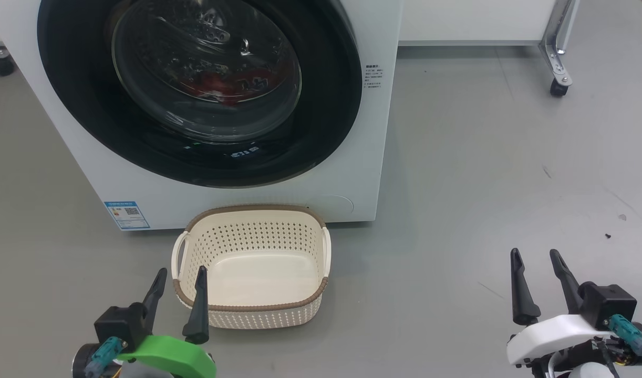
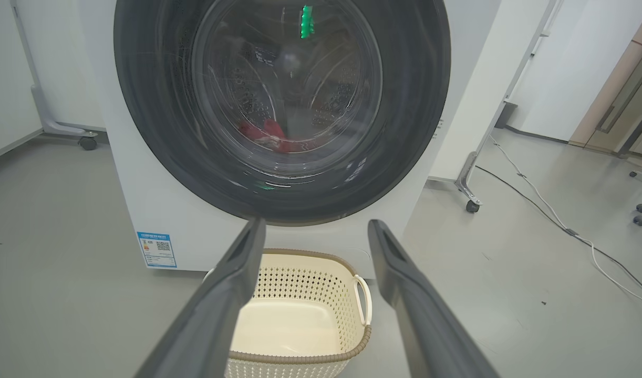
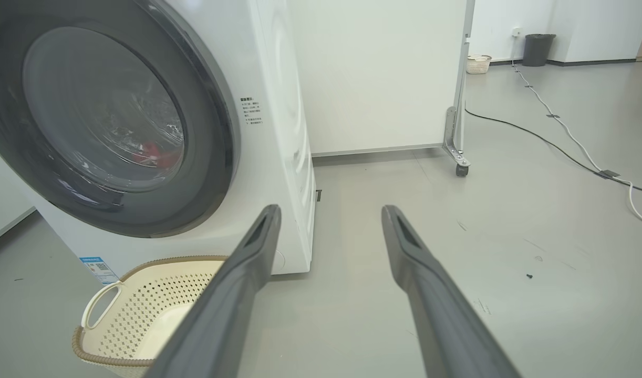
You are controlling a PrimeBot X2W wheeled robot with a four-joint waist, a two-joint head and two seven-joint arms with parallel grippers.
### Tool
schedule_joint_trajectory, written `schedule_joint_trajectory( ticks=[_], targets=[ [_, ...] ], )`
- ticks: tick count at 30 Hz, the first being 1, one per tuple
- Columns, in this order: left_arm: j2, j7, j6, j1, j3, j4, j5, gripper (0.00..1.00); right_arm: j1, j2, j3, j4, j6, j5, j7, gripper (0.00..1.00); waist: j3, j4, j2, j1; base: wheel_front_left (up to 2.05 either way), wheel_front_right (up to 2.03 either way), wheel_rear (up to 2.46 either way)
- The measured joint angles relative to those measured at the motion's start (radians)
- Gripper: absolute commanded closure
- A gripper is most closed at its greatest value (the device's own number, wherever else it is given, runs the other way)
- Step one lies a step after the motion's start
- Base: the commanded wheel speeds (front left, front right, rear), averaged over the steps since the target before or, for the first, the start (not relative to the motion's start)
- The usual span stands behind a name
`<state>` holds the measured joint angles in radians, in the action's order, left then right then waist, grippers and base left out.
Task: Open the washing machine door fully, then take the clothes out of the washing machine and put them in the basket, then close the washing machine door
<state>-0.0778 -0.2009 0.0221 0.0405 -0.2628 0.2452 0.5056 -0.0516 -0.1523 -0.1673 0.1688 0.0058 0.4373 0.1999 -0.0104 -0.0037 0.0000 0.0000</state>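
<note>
I count one washing machine (image 1: 237, 199), door (image 1: 326, 105) shut, red clothes (image 1: 216, 86) inside its drum (image 2: 334, 105); one basket (image 1: 247, 208), empty, just in front. Two grippers: left gripper (image 1: 182, 269) and right gripper (image 1: 534, 252) both spread open, holding nothing.

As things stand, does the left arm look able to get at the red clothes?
Probably not yet: the washing machine door is shut, its glass between the open left gripper, low by the basket, and the clothes inside.
</note>
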Motion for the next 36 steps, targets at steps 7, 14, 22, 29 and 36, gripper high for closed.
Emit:
schedule_joint_trajectory(
  ticks=[7, 14, 22, 29, 36],
  targets=[
    [0.002, -0.028, -0.024, 0.0, -0.01, 0.018, -0.075, 0.0, -0.001, 0.003, -0.013, -0.001, -0.01, -0.089, 0.027, 0.0, -0.004, 0.0, 0.0, 0.0, 0.0, 0.0, 0.0],
    [0.007, -0.048, -0.047, 0.0, -0.018, 0.039, -0.136, 0.0, -0.021, 0.012, -0.015, -0.003, -0.026, -0.168, 0.048, 0.0, -0.006, 0.0, 0.0, 0.0, 0.0, 0.0, 0.0],
    [0.017, -0.048, -0.053, 0.0, -0.007, 0.062, -0.136, 0.0, -0.028, 0.026, -0.005, 0.001, -0.035, -0.175, 0.048, 0.0, -0.007, -0.001, 0.0, 0.0, 0.0, 0.0, 0.0],
    [0.023, -0.048, -0.054, 0.0, -0.006, 0.071, -0.136, 0.0, -0.036, 0.029, -0.002, 0.006, -0.034, -0.176, 0.048, 0.0, -0.005, -0.002, 0.0, 0.0, 0.0, 0.0, 0.0],
    [0.024, -0.048, -0.054, 0.0, -0.006, 0.076, -0.136, 0.0, -0.036, 0.03, 0.003, 0.009, -0.032, -0.179, 0.048, 0.0, -0.004, -0.002, 0.0, 0.0, 0.0, 0.0, 0.0]
  ],
)
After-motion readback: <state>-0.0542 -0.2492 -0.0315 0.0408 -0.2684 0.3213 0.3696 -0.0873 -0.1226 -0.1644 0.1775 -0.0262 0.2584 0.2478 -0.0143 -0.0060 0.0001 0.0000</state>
